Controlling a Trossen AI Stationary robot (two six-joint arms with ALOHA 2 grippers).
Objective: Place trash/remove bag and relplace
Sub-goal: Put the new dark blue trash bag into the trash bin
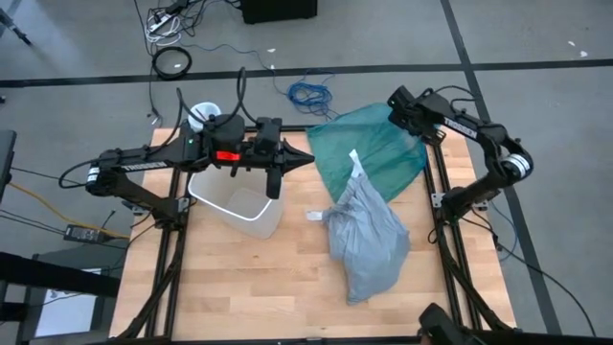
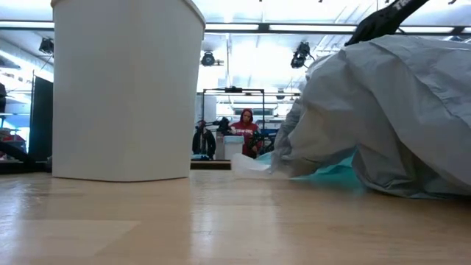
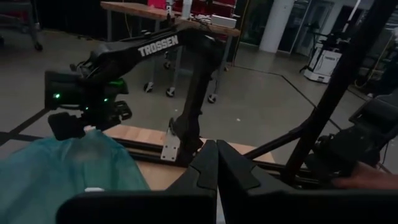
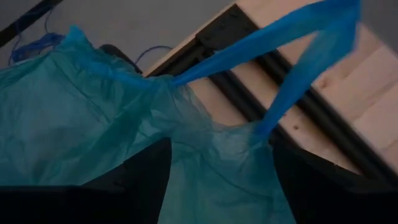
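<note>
The grey-white bag point(image 1: 369, 240) lies bulging on the table's right half, its gathered neck point(image 1: 356, 172) resting on the teal bag point(image 1: 369, 149), which is spread flat at the far right. The trash is hidden. The white bin point(image 1: 239, 203) stands upright at centre left, bare of a liner. My left gripper point(image 1: 308, 161) hangs shut and level above the bin's far rim, holding nothing. My right gripper point(image 4: 214, 155) is open and slants down over the teal bag's far right corner point(image 1: 395, 113), one finger on either side of the plastic near its blue handle loop point(image 4: 292, 68). My right gripper stands open around the teal bag's gathered top edge point(image 4: 217, 143), coming from above at a slant. Whether its fingers point(image 4: 146, 171) touch the plastic I cannot tell.
A white roll point(image 1: 203, 115) sits at the far left corner. The white end of the grey bag's drawstring lies between the bin and the grey bag. Apart from the grey bag, the near half of the table is bare wood point(image 1: 268, 287). People stand in the room beyond point(image 2: 246, 125).
</note>
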